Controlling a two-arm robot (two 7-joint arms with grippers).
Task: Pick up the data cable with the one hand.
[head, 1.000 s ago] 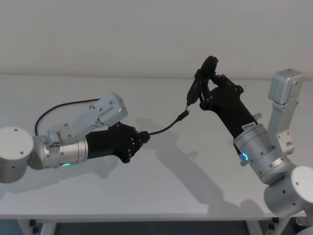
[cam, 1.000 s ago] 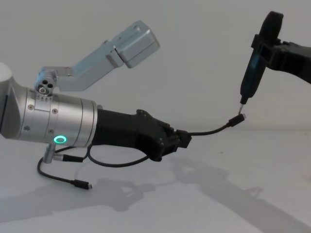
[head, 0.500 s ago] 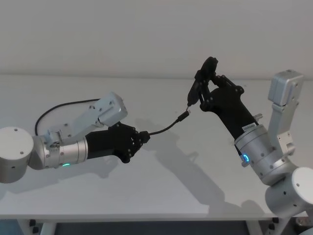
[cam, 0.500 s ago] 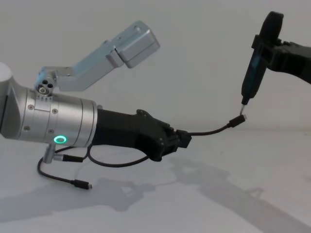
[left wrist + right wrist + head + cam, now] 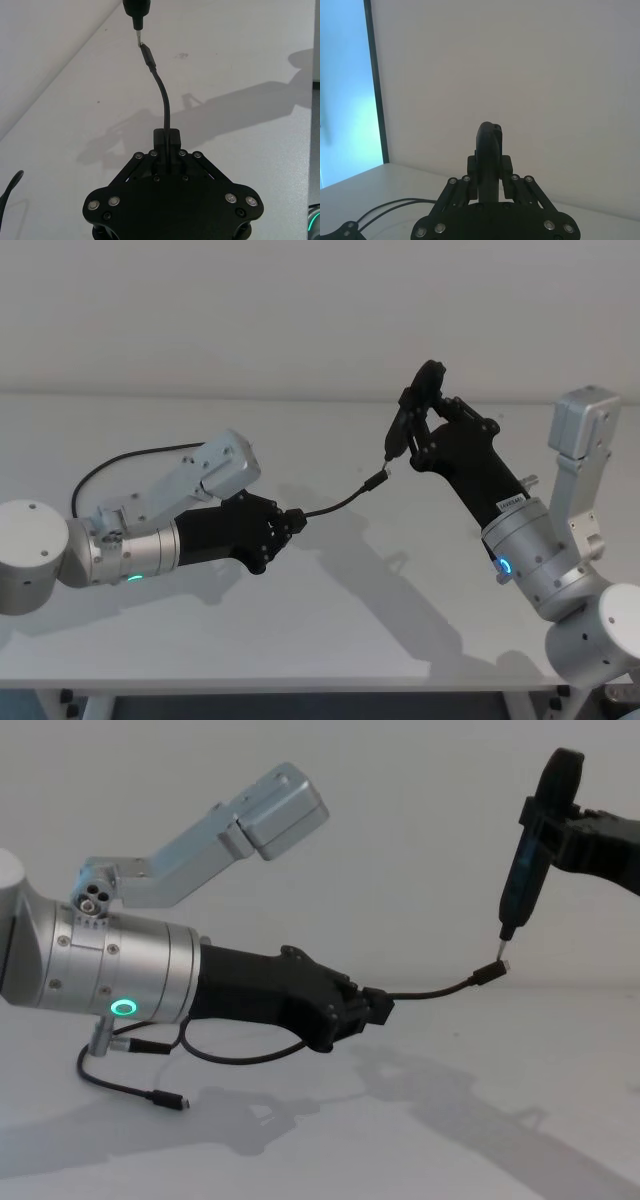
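Pinching the cable (image 5: 335, 504) near one plug, the left gripper (image 5: 287, 521) holds it above the table's (image 5: 400, 640) middle; pickup looks done. The right gripper (image 5: 408, 425) grips a pointed tool (image 5: 520, 880) just above that plug.

Bright, even light; soft grey arm shadows on the white table (image 5: 330, 610); slightly soft focus.

You're looking at a black data cable (image 5: 335, 504) held by the left gripper (image 5: 290, 521), itself black on a silver wrist with a glowing green ring. Your right gripper (image 5: 415, 415) is black too, its silver wrist lit blue. The table (image 5: 330, 620) is plain white.
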